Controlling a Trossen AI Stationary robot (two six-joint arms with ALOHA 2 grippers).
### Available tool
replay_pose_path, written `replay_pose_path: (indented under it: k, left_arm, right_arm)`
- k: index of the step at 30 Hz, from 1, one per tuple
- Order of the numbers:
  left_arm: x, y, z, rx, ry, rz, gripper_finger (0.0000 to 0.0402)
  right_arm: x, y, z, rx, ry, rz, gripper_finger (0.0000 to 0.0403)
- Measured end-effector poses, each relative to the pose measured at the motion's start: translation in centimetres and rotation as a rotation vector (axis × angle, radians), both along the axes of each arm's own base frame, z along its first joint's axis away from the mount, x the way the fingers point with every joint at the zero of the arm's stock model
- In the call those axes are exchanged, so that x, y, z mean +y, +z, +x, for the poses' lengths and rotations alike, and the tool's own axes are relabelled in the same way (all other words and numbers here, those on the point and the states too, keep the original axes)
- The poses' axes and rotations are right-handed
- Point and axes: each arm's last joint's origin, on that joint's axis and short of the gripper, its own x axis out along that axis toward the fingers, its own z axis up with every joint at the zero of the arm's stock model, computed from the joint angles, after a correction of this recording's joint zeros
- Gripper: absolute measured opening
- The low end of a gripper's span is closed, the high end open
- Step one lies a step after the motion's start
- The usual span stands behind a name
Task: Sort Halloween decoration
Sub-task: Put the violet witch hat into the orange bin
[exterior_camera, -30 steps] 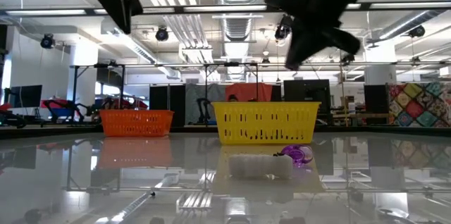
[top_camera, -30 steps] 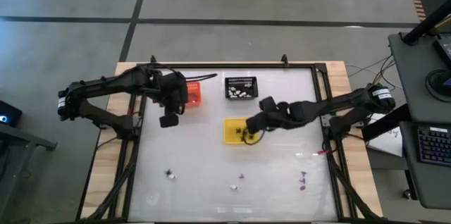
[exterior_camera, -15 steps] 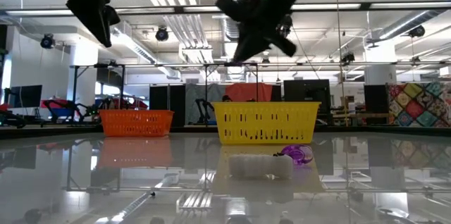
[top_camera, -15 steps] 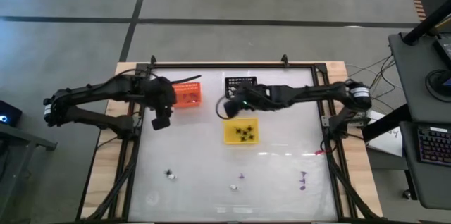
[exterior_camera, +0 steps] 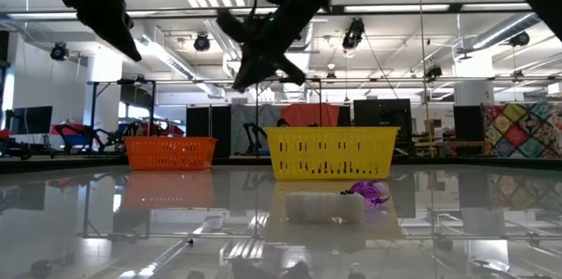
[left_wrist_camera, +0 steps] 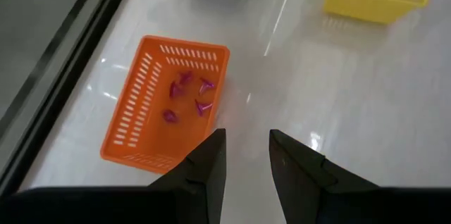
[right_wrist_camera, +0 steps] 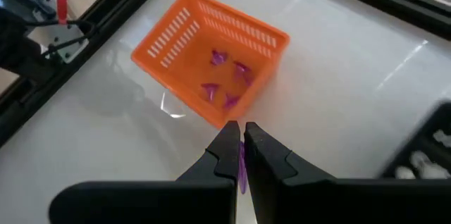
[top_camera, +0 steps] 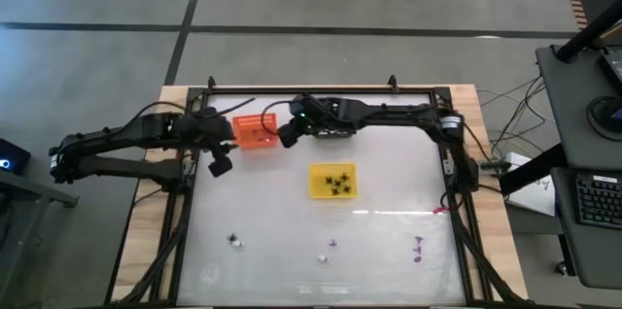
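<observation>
While the left tool (top_camera: pixel 220 165) hangs with its fingers apart and empty just beside the orange slotted plastic basket (top_camera: pixel 255 130), the right tool (right_wrist_camera: pixel 238 146) pinches a tiny purple decoration piece (right_wrist_camera: pixel 241 169) close above that basket's near rim; five purple pieces (right_wrist_camera: pixel 227 77) lie inside it.

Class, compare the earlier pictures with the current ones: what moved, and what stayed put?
The right gripper, shut on a small purple piece, swung from over the yellow plastic basket across to beside the orange plastic basket. The left gripper, open, drew back leftward. Baskets and loose pieces kept their places.
</observation>
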Motion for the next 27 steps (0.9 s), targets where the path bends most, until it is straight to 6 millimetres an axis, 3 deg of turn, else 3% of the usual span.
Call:
replay_pose_path:
  k: [6,11,27]
  left_arm:
    - [-0.2,-1.3,-0.9,-0.052,0.039,-0.010,0.0091]
    - [-0.1,-0.9,-1.1,-0.081,0.078,0.020,0.0091]
    - [-0.1,-0.2,-1.4,-0.126,0.107,0.030,0.0091]
  right_arm:
    - [-1.7,-1.4,2.9,-0.016,0.048,0.012,0.0009]
    - [-3.0,-2.5,4.9,-0.032,0.074,0.005,0.0009]
    - [-5.7,-4.9,8.5,-0.128,0.219,0.042,0.0009]
